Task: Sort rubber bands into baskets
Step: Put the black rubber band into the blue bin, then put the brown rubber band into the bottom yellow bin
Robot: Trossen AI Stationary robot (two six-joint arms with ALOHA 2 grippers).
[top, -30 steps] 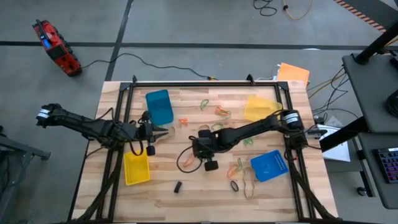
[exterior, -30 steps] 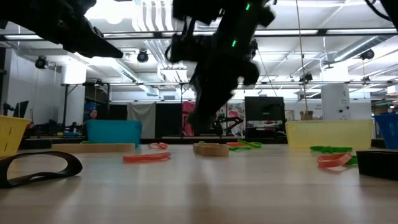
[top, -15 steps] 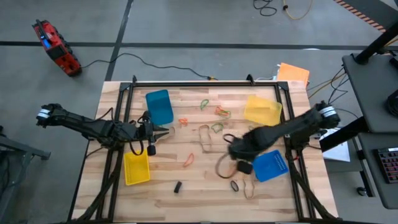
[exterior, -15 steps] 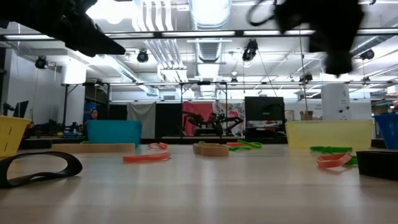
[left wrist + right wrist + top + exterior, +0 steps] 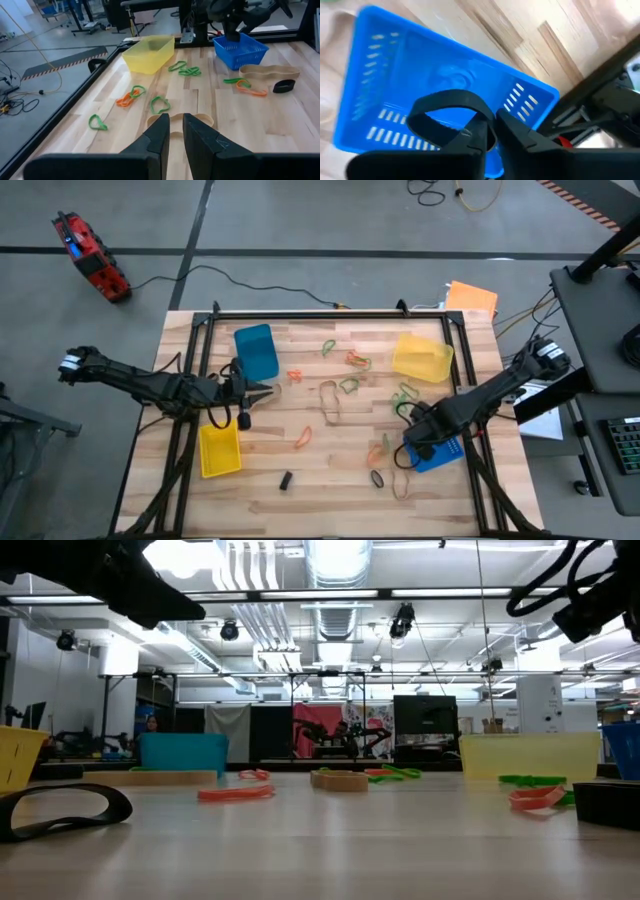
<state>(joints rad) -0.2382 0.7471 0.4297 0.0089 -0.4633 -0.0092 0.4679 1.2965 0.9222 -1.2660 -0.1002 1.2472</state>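
Four baskets stand on the wooden table: blue (image 5: 256, 352) at far left, yellow (image 5: 219, 451) at near left, yellow (image 5: 421, 356) at far right, blue (image 5: 443, 448) at near right. Green, orange, tan and black rubber bands lie loose between them, such as a large tan one (image 5: 329, 402) and an orange one (image 5: 304, 437). My right gripper (image 5: 420, 446) hangs over the near-right blue basket (image 5: 445, 75), shut on a black rubber band (image 5: 447, 102). Between the two left baskets my left gripper (image 5: 264, 392) is held above the table, fingers shut (image 5: 176, 132) and holding nothing. My right gripper pinches the black band at one spot of its loop (image 5: 489, 127) between its two fingers, which point down from above. The rest of the loop spreads out beside the fingers over the inside of the blue basket, clear of the table. Whether it touches the basket's bottom I cannot tell.
A small black band (image 5: 286, 480) lies near the front edge, with a black band (image 5: 377, 478) and a tan band (image 5: 402, 480) to its right. Green bands (image 5: 349, 384) and orange ones (image 5: 357, 360) lie mid-table. An orange sheet (image 5: 471, 297) sits past the far right corner.
My right gripper has swept from the middle of the table toward the right edge, carrying the black band clear of the table, and now stands over the near-right blue basket. Its wrist has rolled on the way.
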